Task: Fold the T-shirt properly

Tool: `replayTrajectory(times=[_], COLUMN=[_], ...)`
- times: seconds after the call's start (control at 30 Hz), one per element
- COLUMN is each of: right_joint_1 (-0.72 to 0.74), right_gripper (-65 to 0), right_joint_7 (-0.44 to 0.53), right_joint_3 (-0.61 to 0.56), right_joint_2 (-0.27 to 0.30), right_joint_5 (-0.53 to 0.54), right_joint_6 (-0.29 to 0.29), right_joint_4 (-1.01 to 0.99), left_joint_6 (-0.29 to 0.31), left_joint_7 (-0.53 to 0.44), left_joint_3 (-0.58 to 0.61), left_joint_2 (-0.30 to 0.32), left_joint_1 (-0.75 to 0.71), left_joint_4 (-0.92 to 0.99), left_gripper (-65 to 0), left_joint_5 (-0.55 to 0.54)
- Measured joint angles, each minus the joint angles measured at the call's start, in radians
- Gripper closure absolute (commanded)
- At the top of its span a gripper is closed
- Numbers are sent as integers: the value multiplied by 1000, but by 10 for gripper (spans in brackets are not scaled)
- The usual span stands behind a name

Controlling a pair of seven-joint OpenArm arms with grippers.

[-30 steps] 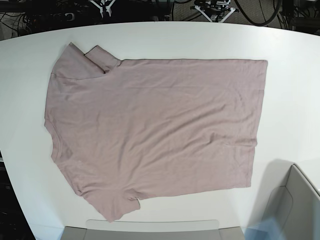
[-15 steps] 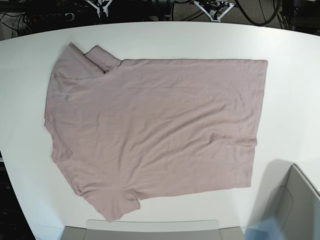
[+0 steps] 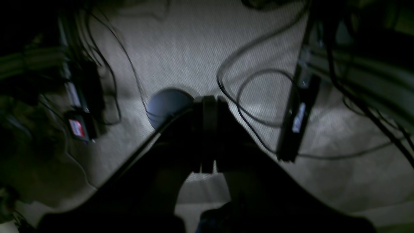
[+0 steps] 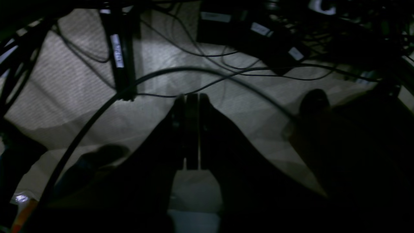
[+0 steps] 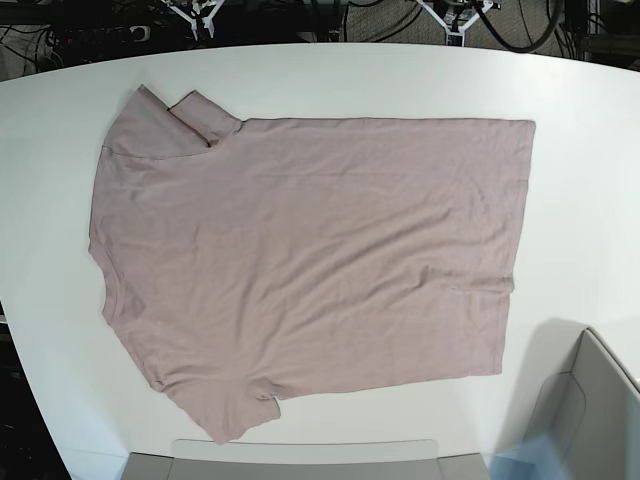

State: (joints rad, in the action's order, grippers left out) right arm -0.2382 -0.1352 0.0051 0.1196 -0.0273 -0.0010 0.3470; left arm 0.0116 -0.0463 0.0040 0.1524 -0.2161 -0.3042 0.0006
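The T-shirt (image 5: 310, 260), dusty pink and plain, lies spread flat on the white table (image 5: 580, 200) in the base view. Its neck edge is at the left, its hem at the right, and a short sleeve sticks out at the top left and the bottom left. Both arms hang beyond the table's far edge, well clear of the cloth. Only the white tips of the right gripper (image 5: 195, 14) and the left gripper (image 5: 455, 18) show there. In the wrist views the left gripper (image 3: 208, 102) and the right gripper (image 4: 190, 97) are shut on nothing, over carpet.
A grey open box (image 5: 590, 405) stands at the table's near right corner. A grey panel (image 5: 300, 458) runs along the near edge. Under the arms, black cables (image 3: 258, 106) and power strips (image 4: 118, 55) lie on the carpeted floor.
The two white gripper tips at the far edge have drifted apart, the one on the view's left further left, the one on its right further right. The T-shirt has not moved.
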Motion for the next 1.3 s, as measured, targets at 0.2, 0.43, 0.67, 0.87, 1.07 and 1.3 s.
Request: replayTrajectory(times=[0.2, 0.43, 0.67, 0.87, 1.07, 1.3], right_joint_1=[-22, -103, -114, -111, -111, -116], right_gripper=[-4, -4, -4, -4, -4, -3], right_joint_7=[0, 1, 1, 1, 0, 0], right_joint_3=[-79, -163, -165, -161, -159, -159], right_joint_2=[42, 48, 60, 60, 61, 61], right_joint_5=[0, 4, 5, 4, 4, 4], right_joint_6=[0, 1, 0, 0, 0, 0], right_joint_4=[6, 90, 122, 121, 121, 131], left_joint_6=[3, 0, 0, 0, 0, 0], left_joint_7=[11, 3, 8, 7, 7, 8], left_joint_3=[0, 0, 0, 0, 0, 0], left_joint_2=[-10, -3, -3, -3, -3, -2], left_joint_1=[-28, -69, -117, -116, -116, -119], left_joint_4=[0, -6, -76, -78, -78, -78], left_gripper=[-3, -1, -1, -1, -1, -1], left_joint_5=[0, 0, 0, 0, 0, 0])
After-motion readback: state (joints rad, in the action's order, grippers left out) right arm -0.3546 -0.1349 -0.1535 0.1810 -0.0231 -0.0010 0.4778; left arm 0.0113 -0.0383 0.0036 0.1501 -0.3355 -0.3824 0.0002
